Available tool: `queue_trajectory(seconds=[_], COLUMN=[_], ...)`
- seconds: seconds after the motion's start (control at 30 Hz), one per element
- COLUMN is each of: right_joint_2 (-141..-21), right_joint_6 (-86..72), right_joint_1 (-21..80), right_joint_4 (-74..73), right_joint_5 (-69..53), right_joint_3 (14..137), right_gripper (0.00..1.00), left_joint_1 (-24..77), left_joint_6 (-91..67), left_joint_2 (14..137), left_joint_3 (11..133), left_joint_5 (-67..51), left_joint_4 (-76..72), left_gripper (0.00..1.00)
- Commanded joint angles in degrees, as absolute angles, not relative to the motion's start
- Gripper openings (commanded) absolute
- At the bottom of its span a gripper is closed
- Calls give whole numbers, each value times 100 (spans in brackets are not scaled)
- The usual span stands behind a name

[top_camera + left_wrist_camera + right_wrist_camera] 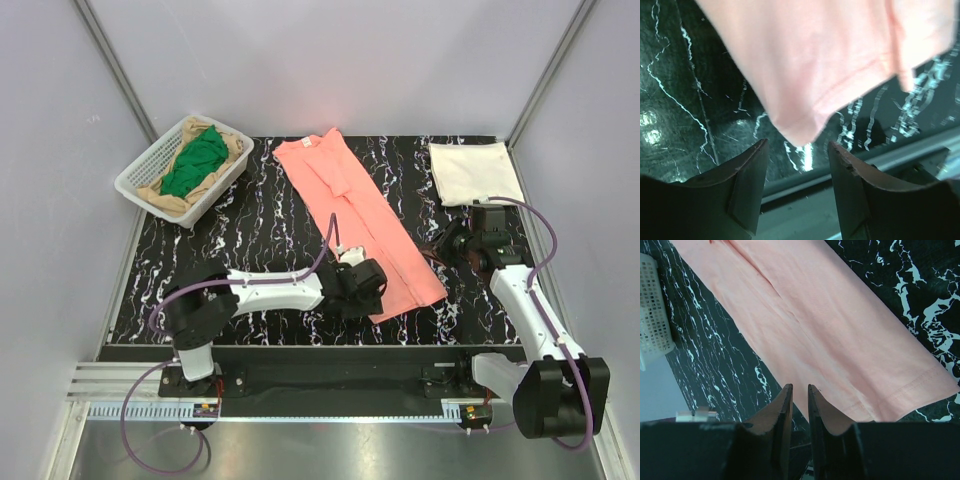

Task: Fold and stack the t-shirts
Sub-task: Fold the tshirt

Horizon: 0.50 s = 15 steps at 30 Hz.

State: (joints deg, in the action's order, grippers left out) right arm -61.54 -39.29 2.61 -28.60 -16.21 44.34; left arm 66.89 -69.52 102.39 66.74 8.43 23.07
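The basket (135,180) sits at 10 o'clock on the table, holding the green t-shirt (197,160) bunched on top of the tan t-shirt (232,145); both look limp and crumpled, so they would probably sag and drag if lifted by one point. At centre, the salmon-pink t-shirt (355,215) lies flat as a long narrow strip running from 12 o'clock down toward 5 o'clock. It looks light, soft and floppy, without stiffness, so the hem corners seem the best places to pinch, one per arm, to keep the edge straight. The left gripper (797,150) hovers at the near hem with its jaws spread wide and nothing between them; in its wrist view a hem corner hangs at 12 o'clock just beyond the fingertips, apart from them. The right gripper (799,390) stands off the strip's right edge at about 3 o'clock, jaws drawn almost together with only a slit left, empty, the hem just ahead. The cream-white t-shirt (474,172) lies folded at 2 o'clock.
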Motion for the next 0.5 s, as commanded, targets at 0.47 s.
queue_trajectory(seconds=[0.47], right_joint_2=[-6003], right_joint_6=[-3805], right_joint_1=[255], right_joint_4=[-2769], right_joint_5=[-1705], right_joint_3=[4403], right_gripper=[27], left_joint_1=[6838], left_joint_6=[-7084], left_joint_2=[10635], left_joint_3=[6724], left_joint_5=[1230], left_joint_4=[2329], left_gripper=[39])
